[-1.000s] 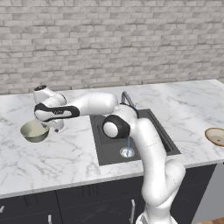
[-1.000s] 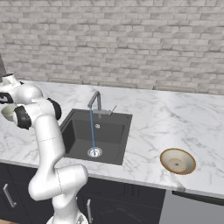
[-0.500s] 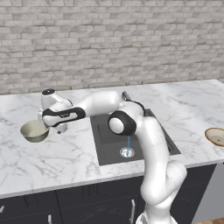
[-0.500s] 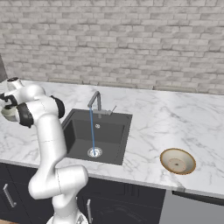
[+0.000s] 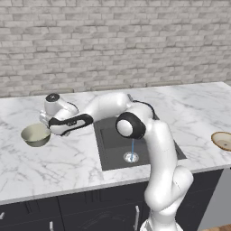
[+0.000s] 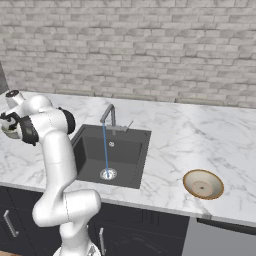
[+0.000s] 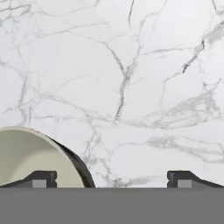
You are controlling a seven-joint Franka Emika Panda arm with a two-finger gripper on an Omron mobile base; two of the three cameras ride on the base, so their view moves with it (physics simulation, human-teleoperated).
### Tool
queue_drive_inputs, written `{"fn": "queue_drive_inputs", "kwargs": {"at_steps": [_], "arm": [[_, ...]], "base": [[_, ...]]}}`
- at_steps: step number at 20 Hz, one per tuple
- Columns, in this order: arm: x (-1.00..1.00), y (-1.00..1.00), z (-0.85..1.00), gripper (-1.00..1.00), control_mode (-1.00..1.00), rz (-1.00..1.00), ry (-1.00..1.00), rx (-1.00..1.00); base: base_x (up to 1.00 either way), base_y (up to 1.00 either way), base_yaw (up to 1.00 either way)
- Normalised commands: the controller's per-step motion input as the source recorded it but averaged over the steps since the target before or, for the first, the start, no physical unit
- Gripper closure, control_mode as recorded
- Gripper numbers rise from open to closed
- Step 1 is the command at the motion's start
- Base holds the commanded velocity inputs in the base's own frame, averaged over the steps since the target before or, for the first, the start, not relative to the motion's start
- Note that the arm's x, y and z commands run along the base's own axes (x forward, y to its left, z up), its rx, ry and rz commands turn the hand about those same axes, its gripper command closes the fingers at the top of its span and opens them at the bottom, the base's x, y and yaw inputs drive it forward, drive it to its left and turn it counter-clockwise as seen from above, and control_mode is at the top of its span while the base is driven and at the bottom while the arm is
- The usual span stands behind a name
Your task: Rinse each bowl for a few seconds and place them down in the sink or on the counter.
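Observation:
The deep pale greenish-cream bowl (image 5: 36,134) stands upright on the white marble counter (image 5: 67,158), left of the sink (image 5: 135,140). My gripper (image 5: 46,122) hangs open just above the bowl's right rim. In the hand view the bowl (image 7: 26,157) sits at the lower left. The gripper (image 7: 112,179) straddles its rim there, one fingertip (image 7: 41,178) over the inside and the other over bare counter (image 7: 131,87). It holds nothing. The shallow tan bowl (image 5: 223,140) (image 6: 202,184) rests on the counter far right of the sink (image 6: 112,155).
A thin stream of water (image 6: 105,150) runs from the slim silver faucet (image 6: 107,114) down to the round drain (image 6: 108,174). My arm's elbow (image 5: 131,125) hangs over the sink's left half. A brick wall (image 5: 113,40) backs the counter.
The hand has shifted a little right and lower beside the pale bowl, and the elbow has swung right over the sink. The bowl has not moved. The jaws stay open.

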Motion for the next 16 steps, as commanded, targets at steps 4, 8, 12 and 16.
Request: {"fn": "queue_drive_inputs", "kwargs": {"at_steps": [4,8,12,16], "arm": [[0.01,0.04,0.08,-1.0,-1.0,0.0,-0.06,0.06],[0.05,0.05,0.0,-1.0,-1.0,0.01,-0.01,0.09],[0.06,0.01,0.0,-1.0,-1.0,0.01,0.0,0.09],[0.12,0.05,0.0,-1.0,-1.0,0.03,0.0,0.08]], "base": [[0.0,0.0,0.0],[0.0,0.0,0.0],[0.0,0.0,0.0],[0.0,0.0,0.0]]}}
